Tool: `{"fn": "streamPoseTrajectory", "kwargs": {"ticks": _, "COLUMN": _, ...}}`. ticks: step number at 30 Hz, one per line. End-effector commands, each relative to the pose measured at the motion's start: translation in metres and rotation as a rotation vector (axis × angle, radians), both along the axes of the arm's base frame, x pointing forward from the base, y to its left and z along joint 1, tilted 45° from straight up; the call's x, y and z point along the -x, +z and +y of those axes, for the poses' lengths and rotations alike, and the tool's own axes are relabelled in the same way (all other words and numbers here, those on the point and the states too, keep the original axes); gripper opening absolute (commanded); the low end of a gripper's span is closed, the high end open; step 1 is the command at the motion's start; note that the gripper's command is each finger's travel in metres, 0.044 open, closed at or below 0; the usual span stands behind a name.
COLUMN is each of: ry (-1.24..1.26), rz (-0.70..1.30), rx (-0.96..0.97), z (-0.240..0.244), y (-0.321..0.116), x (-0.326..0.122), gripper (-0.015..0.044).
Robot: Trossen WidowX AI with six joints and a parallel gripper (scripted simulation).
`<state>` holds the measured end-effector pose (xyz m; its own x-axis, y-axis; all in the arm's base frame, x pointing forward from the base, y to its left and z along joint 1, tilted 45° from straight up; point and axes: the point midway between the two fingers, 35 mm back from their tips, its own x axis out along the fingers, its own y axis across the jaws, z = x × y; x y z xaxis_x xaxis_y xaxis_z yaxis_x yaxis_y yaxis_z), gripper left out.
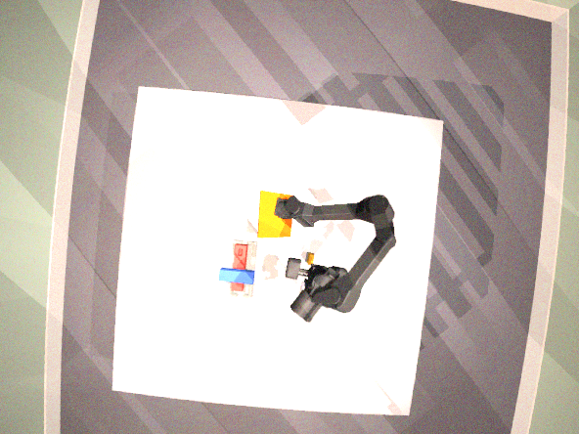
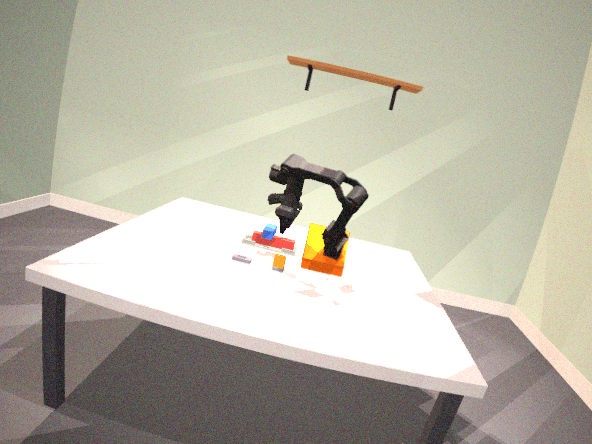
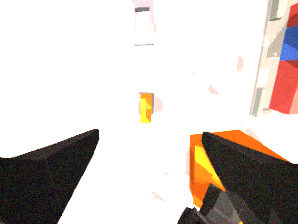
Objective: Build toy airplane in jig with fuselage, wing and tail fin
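The red fuselage [image 1: 240, 254] [image 2: 284, 243] [image 3: 284, 87] lies in the pale cradle [image 1: 252, 254] [image 2: 247, 240] [image 3: 257, 82]. The blue wing [image 1: 237, 276] [image 2: 269, 231] [image 3: 291, 46] lies crosswise on top of the fuselage; its tab is hidden. The small yellow-orange tail fin [image 1: 310, 258] [image 2: 279, 260] [image 3: 145, 109] stands in a small grey holder, apart from the fuselage. My gripper [image 2: 284, 231] [image 3: 151, 135] is wide open and empty, above the table and off the wing. In the wrist view the fin shows ahead of and between the fingertips.
The orange base block [image 1: 266, 215] [image 2: 315, 240] [image 3: 200, 170] of the arm stands near the cradle's fuselage-tail end. A low grey holder [image 2: 242, 258] [image 3: 142, 20] with nothing on it lies beyond the tail fin. A wooden shelf [image 2: 355, 74] hangs on the wall behind.
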<state>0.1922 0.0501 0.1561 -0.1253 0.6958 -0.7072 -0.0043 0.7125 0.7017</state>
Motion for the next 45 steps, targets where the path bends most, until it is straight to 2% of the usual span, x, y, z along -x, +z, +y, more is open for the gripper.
{"fn": "streamPoseTrajectory", "kwargs": {"ticks": 1, "ry": -0.013, "rz": 0.015, "rx": -0.007, "z": 0.005, "y": 0.002, "x": 0.008, "gripper": 0.044}}
{"fn": "streamPoseTrajectory", "kwargs": {"ticks": 7, "ry": 0.011, "rz": -0.006, "rx": -0.007, "z": 0.043, "y": -0.036, "x": 0.015, "gripper": 0.044}}
{"fn": "streamPoseTrajectory", "kwargs": {"ticks": 45, "ry": 0.012, "rz": -0.008, "rx": -0.007, "z": 0.085, "y": -0.078, "x": 0.022, "gripper": 0.044}}
